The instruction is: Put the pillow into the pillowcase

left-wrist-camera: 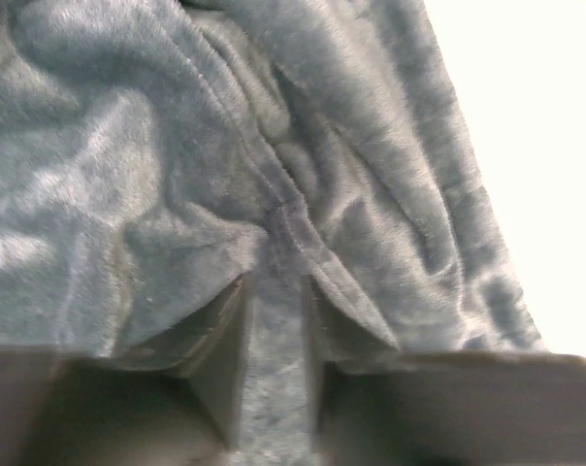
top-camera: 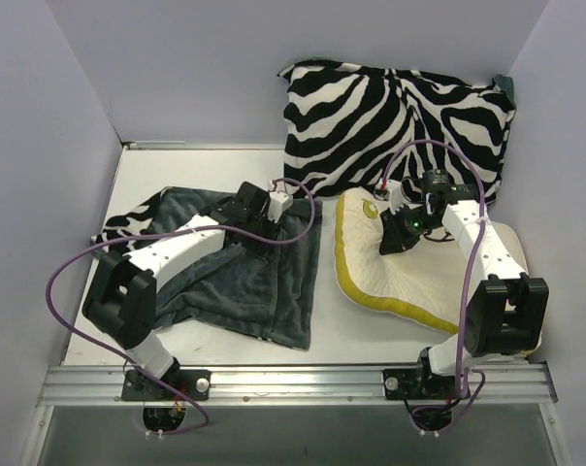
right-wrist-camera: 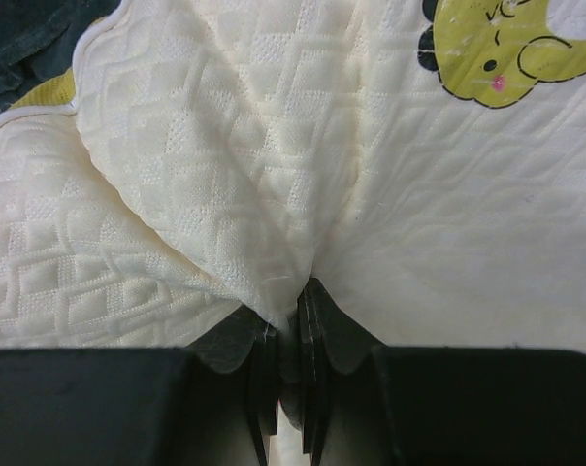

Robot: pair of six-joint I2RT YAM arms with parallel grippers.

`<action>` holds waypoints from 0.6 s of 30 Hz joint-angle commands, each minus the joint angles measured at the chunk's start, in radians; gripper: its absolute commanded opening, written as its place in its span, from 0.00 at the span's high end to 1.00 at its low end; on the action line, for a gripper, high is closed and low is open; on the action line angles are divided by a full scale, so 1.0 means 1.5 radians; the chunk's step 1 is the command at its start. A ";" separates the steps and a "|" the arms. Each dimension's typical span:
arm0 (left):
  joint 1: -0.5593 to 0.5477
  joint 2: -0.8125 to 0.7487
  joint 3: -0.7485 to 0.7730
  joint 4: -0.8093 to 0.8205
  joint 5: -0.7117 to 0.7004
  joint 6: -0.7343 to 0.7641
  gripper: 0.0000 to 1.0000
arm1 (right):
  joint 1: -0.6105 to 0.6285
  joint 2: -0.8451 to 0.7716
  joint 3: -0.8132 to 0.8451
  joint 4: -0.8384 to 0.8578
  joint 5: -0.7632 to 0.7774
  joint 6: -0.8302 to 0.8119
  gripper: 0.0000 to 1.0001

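The cream-yellow quilted pillow (top-camera: 390,277) with olive-yellow piping lies on the table at the right; its yellow emblem (right-wrist-camera: 502,49) shows near one corner. My right gripper (top-camera: 398,233) is shut on a pinched fold of the pillow (right-wrist-camera: 225,194), jaws nearly together. The dark grey-teal plush pillowcase (top-camera: 244,277) lies at the left, its zebra face showing at the far left edge. My left gripper (top-camera: 274,228) sits at the pillowcase's upper right edge and is partly open, with plush fabric (left-wrist-camera: 274,320) between its fingers.
A plump zebra-print cushion (top-camera: 400,116) with a teal corner leans against the back wall, right behind the pillow. White walls close the left, back and right sides. An aluminium rail (top-camera: 293,383) runs along the near table edge.
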 commanded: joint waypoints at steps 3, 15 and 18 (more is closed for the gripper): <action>-0.012 0.015 0.001 0.001 0.016 -0.026 0.41 | 0.010 -0.021 0.022 -0.034 -0.039 0.024 1.00; -0.031 0.109 0.010 0.029 -0.054 -0.034 0.45 | 0.010 -0.035 0.006 -0.037 -0.035 0.026 1.00; -0.029 0.114 0.019 0.028 -0.054 -0.029 0.51 | 0.011 -0.041 0.000 -0.037 -0.036 0.026 1.00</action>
